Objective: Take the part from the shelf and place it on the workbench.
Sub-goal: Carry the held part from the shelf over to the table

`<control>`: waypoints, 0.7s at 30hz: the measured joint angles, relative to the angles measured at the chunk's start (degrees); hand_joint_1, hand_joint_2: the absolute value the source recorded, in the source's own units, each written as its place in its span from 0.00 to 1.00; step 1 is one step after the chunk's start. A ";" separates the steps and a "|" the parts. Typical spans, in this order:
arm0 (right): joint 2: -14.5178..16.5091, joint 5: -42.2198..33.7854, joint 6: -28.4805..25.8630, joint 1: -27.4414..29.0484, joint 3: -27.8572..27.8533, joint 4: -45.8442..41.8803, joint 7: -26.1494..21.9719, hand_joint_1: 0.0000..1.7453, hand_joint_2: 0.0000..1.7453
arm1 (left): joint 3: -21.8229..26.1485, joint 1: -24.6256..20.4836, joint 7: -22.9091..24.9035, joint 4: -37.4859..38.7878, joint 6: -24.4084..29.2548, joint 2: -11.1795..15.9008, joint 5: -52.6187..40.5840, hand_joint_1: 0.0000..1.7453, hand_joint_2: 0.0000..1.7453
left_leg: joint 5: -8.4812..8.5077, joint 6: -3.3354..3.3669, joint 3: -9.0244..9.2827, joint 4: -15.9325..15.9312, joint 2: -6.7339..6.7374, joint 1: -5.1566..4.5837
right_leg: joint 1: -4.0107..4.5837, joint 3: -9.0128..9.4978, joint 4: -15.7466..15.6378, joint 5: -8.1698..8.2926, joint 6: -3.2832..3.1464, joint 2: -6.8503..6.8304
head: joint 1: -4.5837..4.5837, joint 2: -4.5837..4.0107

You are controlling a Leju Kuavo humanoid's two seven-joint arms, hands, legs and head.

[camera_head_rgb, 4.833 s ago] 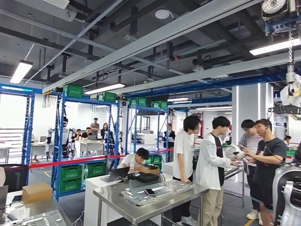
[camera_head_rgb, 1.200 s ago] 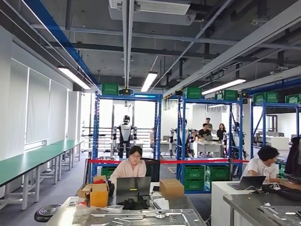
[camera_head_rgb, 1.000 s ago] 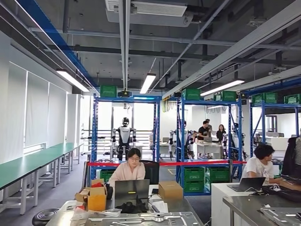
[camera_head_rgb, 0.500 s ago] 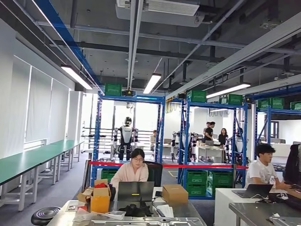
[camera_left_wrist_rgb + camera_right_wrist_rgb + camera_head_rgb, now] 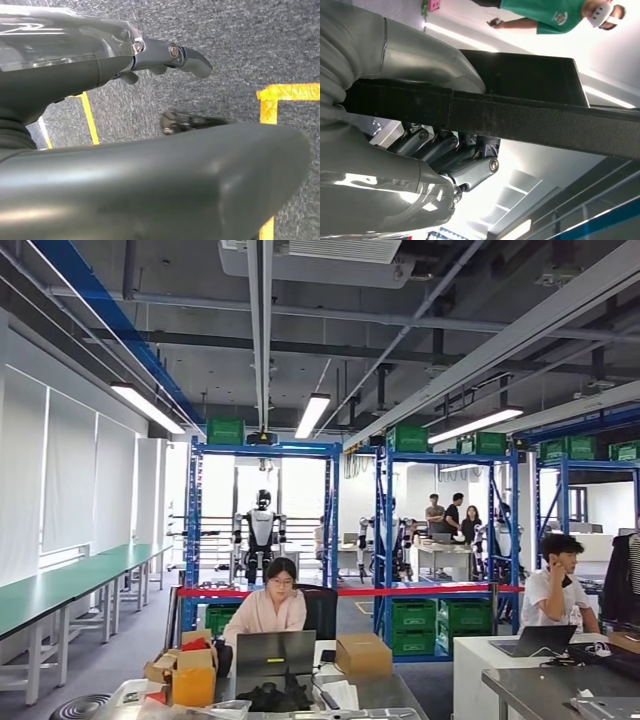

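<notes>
Between my right hand (image 5: 444,150) thumb and fingers I've got the black part (image 5: 531,107) clamped; left hand (image 5: 166,55) hangs loose, fingers apart, over floor (image 5: 241,45).

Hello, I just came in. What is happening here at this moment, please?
A humanoid robot is carrying a part through a workshop. Its right hand grips a flat black part by its edge, thumb on one face and fingers on the other. Its left hand holds nothing and hangs over grey floor with yellow tape lines. Ahead, a person sits at a laptop, with blue shelves behind. The part is not yet set down.
</notes>
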 joint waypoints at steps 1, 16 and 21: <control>0.01 0.05 -0.05 0.13 -0.08 0.01 0.01 1.00 1.00 | 0.01 0.10 0.01 0.00 0.01 0.00 0.00 0.00 1.00 | 0.70 -0.22 -0.64 -0.86 0.01 0.08 | -0.08 0.80 0.01 -0.61 0.12 0.07 | 0.00 -0.01; 0.04 0.70 -0.53 0.71 -1.06 -0.17 0.33 1.00 1.00 | 0.01 -0.12 0.10 0.00 0.04 0.00 -0.08 0.00 1.00 | 7.67 2.37 4.03 -13.16 -0.05 -0.06 | -1.12 -7.68 18.05 -8.14 3.96 0.00 | -0.03 0.01; 0.04 0.93 -0.53 0.54 -1.09 -0.14 0.38 1.00 1.00 | 0.01 -0.28 -0.04 0.00 -0.03 -0.07 -0.09 0.00 1.00 | 5.85 1.33 6.52 -13.57 -0.32 -0.12 | -0.49 -4.07 3.94 1.09 2.51 -0.01 | -0.04 0.02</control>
